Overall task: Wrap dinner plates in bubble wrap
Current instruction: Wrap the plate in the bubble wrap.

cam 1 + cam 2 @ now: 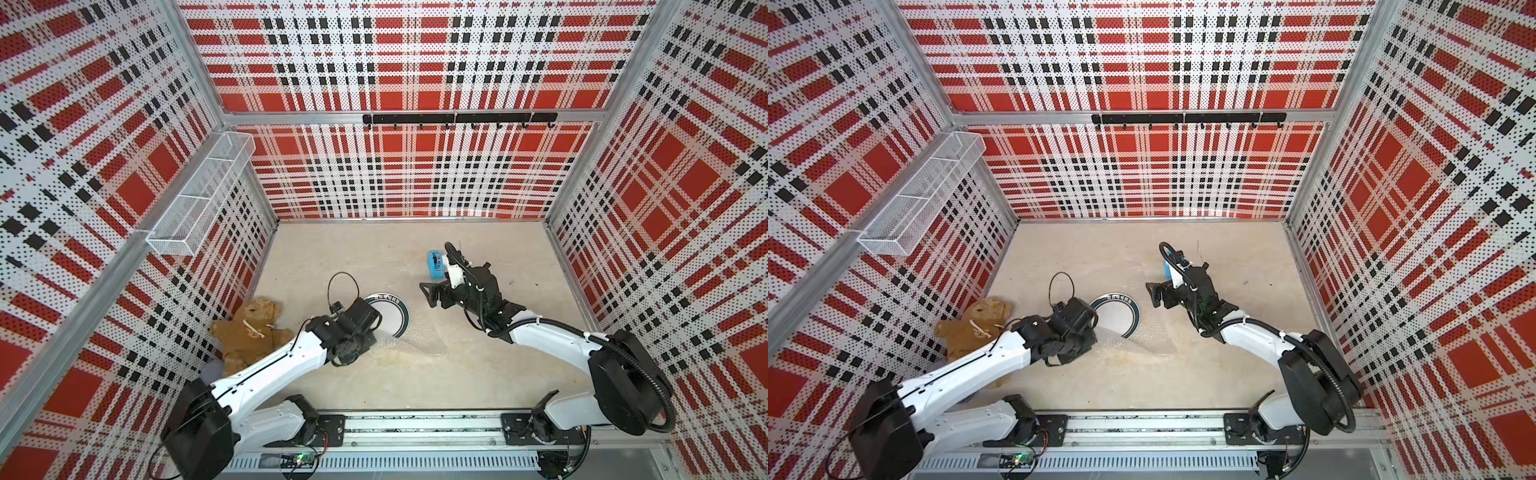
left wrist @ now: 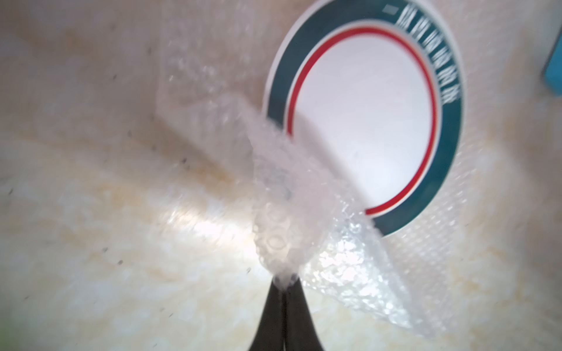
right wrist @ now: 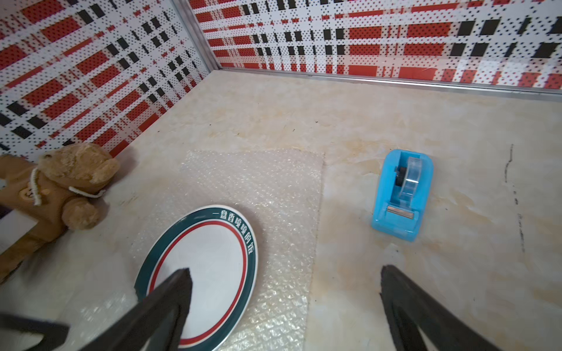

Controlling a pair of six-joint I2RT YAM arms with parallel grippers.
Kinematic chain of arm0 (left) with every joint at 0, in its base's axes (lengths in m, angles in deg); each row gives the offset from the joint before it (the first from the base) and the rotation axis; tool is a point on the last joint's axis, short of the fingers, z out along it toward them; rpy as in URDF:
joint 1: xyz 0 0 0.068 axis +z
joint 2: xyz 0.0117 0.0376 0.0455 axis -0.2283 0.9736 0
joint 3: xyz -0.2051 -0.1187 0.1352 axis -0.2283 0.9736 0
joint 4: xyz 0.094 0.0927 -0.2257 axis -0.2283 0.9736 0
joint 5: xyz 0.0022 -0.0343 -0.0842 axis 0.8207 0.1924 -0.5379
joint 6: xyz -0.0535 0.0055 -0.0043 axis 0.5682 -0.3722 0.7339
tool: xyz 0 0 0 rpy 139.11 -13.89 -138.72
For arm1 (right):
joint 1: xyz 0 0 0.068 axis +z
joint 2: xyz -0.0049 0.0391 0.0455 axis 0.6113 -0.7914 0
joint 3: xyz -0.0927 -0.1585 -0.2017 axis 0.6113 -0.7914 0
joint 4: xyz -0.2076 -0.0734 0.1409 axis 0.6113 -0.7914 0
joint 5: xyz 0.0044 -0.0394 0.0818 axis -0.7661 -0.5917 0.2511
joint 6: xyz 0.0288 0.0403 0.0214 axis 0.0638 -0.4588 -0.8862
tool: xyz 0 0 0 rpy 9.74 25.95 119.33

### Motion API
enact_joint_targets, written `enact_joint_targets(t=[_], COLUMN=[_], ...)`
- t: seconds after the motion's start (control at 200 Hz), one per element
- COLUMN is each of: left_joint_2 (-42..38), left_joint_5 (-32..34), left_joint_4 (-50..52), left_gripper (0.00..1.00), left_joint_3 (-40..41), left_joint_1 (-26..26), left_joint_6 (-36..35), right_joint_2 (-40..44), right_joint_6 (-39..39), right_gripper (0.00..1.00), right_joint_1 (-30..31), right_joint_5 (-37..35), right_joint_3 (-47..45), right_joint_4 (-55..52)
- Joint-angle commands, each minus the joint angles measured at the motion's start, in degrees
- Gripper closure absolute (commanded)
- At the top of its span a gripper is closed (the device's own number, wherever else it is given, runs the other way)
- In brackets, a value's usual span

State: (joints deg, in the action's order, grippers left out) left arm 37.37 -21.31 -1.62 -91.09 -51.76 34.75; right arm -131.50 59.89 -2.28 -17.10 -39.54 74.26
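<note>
- Two white-and-black robot arms reach in from the near rail. The left tool (image 2: 284,282) is pinched tight on one corner of the single transparent bubble wrap sheet (image 2: 282,218), holding that corner raised over the plate's rim.
- The right tool (image 3: 284,272) has its jaws spread wide and grips nothing. It hangs above the table near the plate.
- One round dinner plate (image 3: 213,267), with a white centre, dark teal band, thin red ring and white lettering, lies flat on the bubble wrap near the table's middle.
- One brown teddy bear (image 1: 249,328) lies by the left wall. One blue tape dispenser (image 3: 401,197) stands farther back, off the wrap.
- The table (image 1: 457,374) is beige and marbled, enclosed by red, black and white plaid perforated walls (image 1: 415,62). These carry one white wire mesh basket (image 1: 199,195) and one black hook rail (image 1: 457,118).
- In both top views the left arm hides part of the plate and the pinched corner, and the wrap is barely discernible. The left wrist view is blurred.
</note>
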Motion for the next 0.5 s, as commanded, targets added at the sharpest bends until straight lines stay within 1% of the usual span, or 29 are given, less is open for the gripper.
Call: enact_joint_targets(t=[0.0, 0.09, 0.155, 0.266, 0.376, 0.496], left_joint_2=[7.11, 13.75, 17.19, 21.29, 24.14, 26.28], left_joint_5=[0.36, 2.29, 3.42, 2.49, 1.36, -0.02], left_joint_4=[-7.2, -9.15, -10.36, -14.59, -18.72, -22.94], left_gripper=[1.0, 1.0, 1.0, 1.0, 1.0, 1.0], left_joint_3=[-4.17, -9.42, -12.35, -12.99, -11.68, -9.96], left_joint_1=[2.97, 3.75, 4.01, 5.16, 6.6, 7.58], left_joint_6=[-10.83, -15.15, -16.95, -18.65, -18.81, -18.3], right_joint_2=[-0.66, -1.44, -2.2, -4.45, -5.97, -7.52], right_joint_6=[3.18, 3.74, 4.05, 4.55, 5.5, 7.17], right_gripper=[0.0, 0.0, 0.0, 0.0, 0.11, 0.29], right_joint_1=[0.22, 0.32, 0.29, 0.71, 1.63, 3.27], right_joint_5=[8.63, 13.09, 15.33, 19.05, 21.17, 23.82], right_joint_3=[-1.48, -2.2, -3.25, -3.24, -2.63, -2.17], right_joint_4=[4.13, 5.07, 6.13, 5.34, 4.29, 4.74])
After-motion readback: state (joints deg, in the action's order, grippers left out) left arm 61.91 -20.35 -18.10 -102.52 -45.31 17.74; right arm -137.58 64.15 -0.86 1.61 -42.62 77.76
